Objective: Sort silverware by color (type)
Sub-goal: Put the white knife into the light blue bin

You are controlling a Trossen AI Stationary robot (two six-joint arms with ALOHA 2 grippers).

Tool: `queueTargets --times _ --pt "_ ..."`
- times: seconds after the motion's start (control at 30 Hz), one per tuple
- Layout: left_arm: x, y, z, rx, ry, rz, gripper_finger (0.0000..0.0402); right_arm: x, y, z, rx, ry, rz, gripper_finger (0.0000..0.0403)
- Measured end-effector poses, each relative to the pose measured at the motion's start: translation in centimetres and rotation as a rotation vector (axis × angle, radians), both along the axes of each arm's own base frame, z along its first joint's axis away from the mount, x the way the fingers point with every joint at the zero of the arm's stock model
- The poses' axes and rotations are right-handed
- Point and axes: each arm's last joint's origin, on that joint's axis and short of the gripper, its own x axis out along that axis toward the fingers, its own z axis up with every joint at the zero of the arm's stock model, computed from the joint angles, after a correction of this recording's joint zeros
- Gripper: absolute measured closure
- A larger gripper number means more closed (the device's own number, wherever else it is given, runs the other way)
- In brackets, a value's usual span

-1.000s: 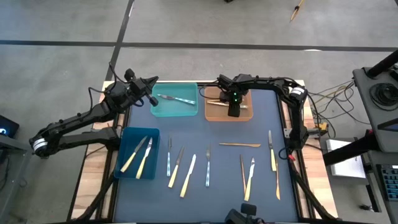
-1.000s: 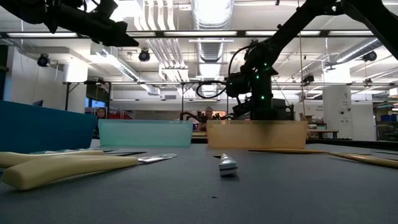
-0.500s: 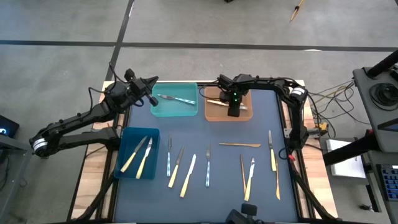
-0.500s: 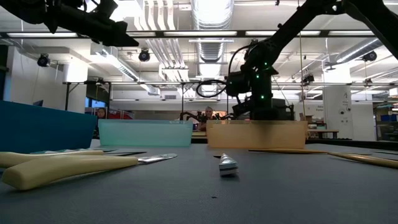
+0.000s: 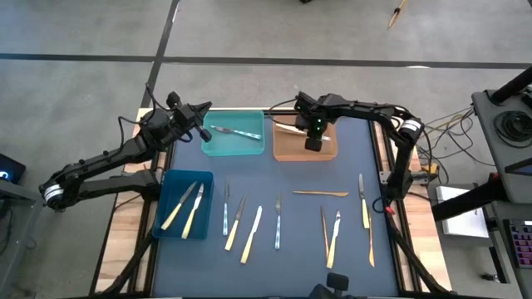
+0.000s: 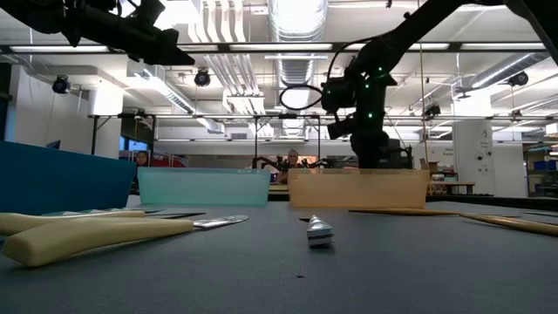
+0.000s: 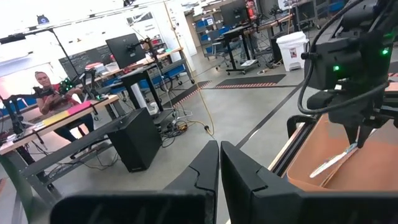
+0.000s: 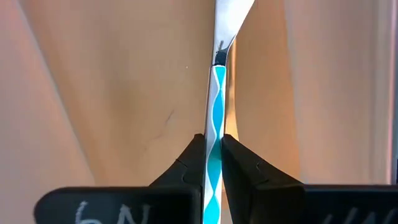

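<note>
- The right gripper (image 8: 212, 158) hangs over the tan bin (image 5: 291, 150); its jaws are pinched tight on the slim handle of a teal-and-white utensil (image 8: 214, 99), wavy-patterned with a smooth silvery neck widening beyond.
- In the high view, that right gripper (image 5: 313, 143) sits above the bin's middle, the dark jointed arm reaching in from the right edge.
- The tan bin is a rectangular plastic tray with smooth, matte walls; a pale utensil lies along its far-left part, too small to tell its type.
- Beside it, the translucent aqua bin (image 5: 209, 144) holds a silvery grey utensil (image 5: 235, 132) lying aslant.
- The left gripper (image 5: 203, 133) hovers at the aqua bin's left edge, jaws pressed together with nothing between them.
- The dark blue bin (image 5: 168, 221), nearer and to the left, holds two pale yellow utensils (image 5: 186, 208) side by side.
- On the dark, matte surface (image 5: 299, 174), a loose row of slim pieces lies: pale yellow, silvery grey and orange-tan, with one tan utensil (image 5: 320, 193) lying crosswise.
- A person (image 7: 53, 93) sits at a desk in the room behind.
</note>
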Motion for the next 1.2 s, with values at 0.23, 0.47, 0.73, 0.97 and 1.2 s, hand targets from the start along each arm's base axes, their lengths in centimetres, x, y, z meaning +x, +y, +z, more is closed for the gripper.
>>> queueTargets --times 0.23,0.47,0.73,0.97,1.2 --pt "0.0 0.0 0.0 -0.009 -0.009 -0.001 0.0401 0.8 0.8 1.8 -0.070 -0.103 0.019 0.0381" --pt "0.0 0.0 0.0 -0.017 -0.022 -0.001 0.0401 3.1 1.4 3.3 -0.193 -0.291 0.068 0.0381" --pt "-0.4 -0.3 1.2 0.004 -0.071 -0.003 0.0401 6.5 1.2 5.9 -0.337 -0.570 0.118 0.0381" --pt "-1.1 -0.8 1.8 -0.005 -0.138 -0.006 0.0401 9.6 0.8 6.7 -0.320 -0.814 0.188 0.0381" --pt "-2.1 -1.4 2.5 0.012 -0.195 -0.009 0.0401 12.6 0.6 6.0 -0.352 -0.887 0.246 0.0381"
